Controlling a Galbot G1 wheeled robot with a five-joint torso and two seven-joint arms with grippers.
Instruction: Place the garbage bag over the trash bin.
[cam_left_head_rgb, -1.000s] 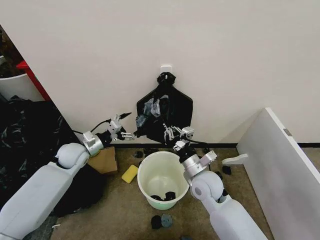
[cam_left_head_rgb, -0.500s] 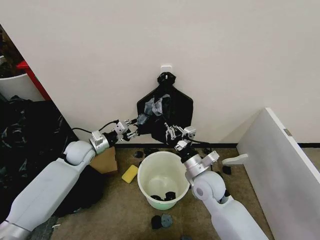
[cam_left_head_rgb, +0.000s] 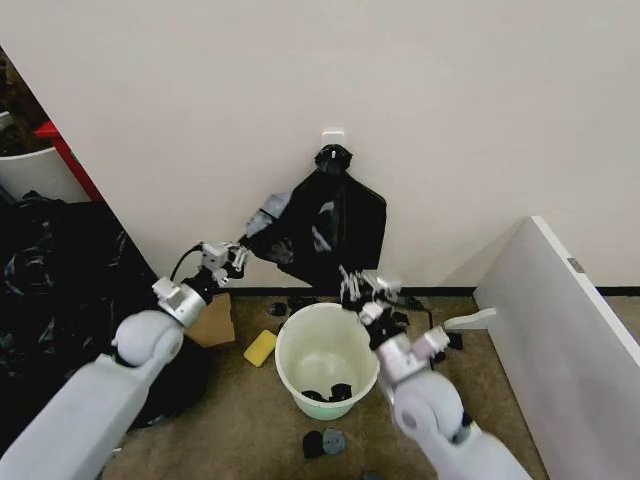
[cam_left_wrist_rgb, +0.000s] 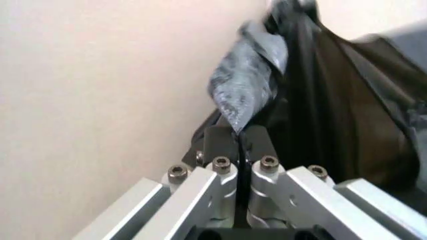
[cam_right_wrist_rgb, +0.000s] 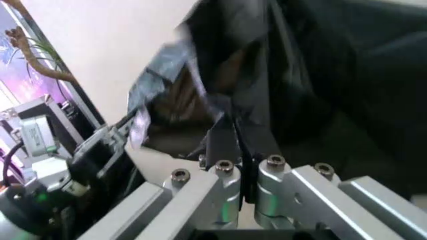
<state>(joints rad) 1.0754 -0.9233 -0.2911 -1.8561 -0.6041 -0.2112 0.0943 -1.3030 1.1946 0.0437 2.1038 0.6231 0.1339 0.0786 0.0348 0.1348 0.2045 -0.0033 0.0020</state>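
Against the wall, above the trash bin (cam_left_head_rgb: 325, 358), the garbage bag (cam_left_head_rgb: 325, 225) hangs from its hook. My left gripper (cam_left_head_rgb: 232, 254) is clamped on the bag's left corner, stretching it sideways. My right gripper (cam_left_head_rgb: 362, 287) pinches its lower edge just over the bin's rim.

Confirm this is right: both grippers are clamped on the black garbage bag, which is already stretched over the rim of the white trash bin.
Not quite. The garbage bag is not over the trash bin yet; the head view shows it against the wall, above the bin's bare rim. The rest holds: the left gripper and right gripper are both shut on its edges, as both wrist views show.
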